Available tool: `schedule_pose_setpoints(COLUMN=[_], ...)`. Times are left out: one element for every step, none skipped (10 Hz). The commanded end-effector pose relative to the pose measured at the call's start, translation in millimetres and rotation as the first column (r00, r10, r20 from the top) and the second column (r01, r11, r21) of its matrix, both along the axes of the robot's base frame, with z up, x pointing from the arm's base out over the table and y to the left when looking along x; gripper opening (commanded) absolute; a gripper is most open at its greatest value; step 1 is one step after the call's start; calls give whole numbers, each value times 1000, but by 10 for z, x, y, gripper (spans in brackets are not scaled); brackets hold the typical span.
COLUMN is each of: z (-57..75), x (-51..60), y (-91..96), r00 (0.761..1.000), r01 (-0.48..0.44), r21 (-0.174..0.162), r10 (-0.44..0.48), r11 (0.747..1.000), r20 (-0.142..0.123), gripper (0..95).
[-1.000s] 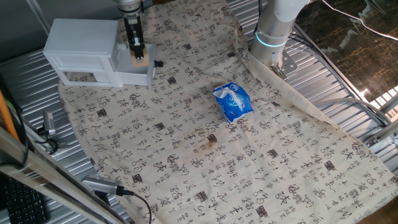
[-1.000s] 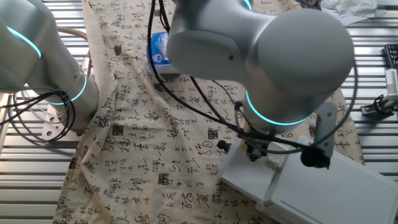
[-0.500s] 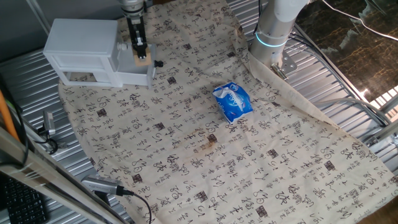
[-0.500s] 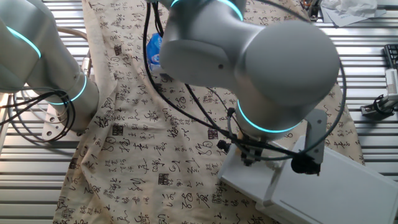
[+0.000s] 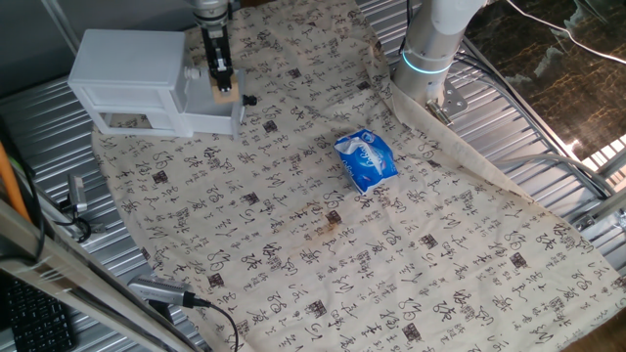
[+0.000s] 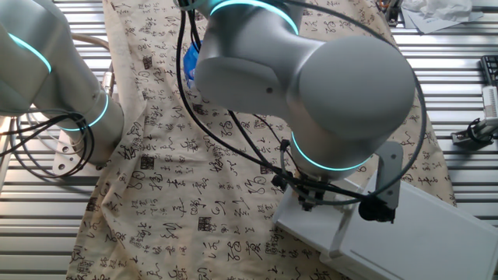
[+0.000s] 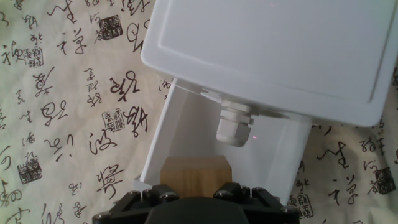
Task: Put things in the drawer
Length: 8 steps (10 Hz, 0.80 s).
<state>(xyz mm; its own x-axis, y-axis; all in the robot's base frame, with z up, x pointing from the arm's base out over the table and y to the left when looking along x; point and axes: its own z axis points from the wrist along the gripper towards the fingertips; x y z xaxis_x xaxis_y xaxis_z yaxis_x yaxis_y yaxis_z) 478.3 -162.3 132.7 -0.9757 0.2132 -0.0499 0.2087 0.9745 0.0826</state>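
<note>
The white drawer (image 5: 208, 121) stands pulled out of the white cabinet (image 5: 127, 61) at the far left, its dark knob (image 5: 250, 100) facing right. My gripper (image 5: 224, 88) hangs straight down over the open drawer, shut on the light-tan wooden block (image 5: 226, 97), which sits at the level of the drawer's rim. In the hand view the block (image 7: 196, 175) shows between the black finger mounts, over the drawer's inner wall (image 7: 166, 146). In the other fixed view my arm hides the block, and the drawer (image 6: 311, 227) shows under the wrist.
A blue packet (image 5: 366, 159) lies on the patterned cloth mid-table and also shows in the other fixed view (image 6: 189, 64). A white screw-like fitting (image 7: 234, 127) sticks out of the cabinet's front above the drawer. The robot base (image 5: 427, 59) stands at the back.
My gripper and the block shifted slightly right over the drawer a second ago, then held still. In the other fixed view the arm's elbow swung left.
</note>
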Motion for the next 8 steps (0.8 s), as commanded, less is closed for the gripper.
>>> schedule_pose_setpoints(z=[-16,-23,-35,-64,-80,-92,-100,-113], x=[4,4,5,7,8,10,11,12], y=[-6,-8,-11,-20,-24,-28,-29,-30], r00=[1000,1000,1000,1000,1000,1000,1000,1000], r01=[-2,-2,-4,-5,-6,-7,-7,-7], r21=[1,0,0,-1,-2,-2,-2,-2], r10=[2,2,4,5,6,7,7,7], r11=[1000,1000,1000,1000,1000,1000,1000,1000], r20=[1,1,1,1,2,2,2,2], gripper=[0,0,0,0,0,0,0,0])
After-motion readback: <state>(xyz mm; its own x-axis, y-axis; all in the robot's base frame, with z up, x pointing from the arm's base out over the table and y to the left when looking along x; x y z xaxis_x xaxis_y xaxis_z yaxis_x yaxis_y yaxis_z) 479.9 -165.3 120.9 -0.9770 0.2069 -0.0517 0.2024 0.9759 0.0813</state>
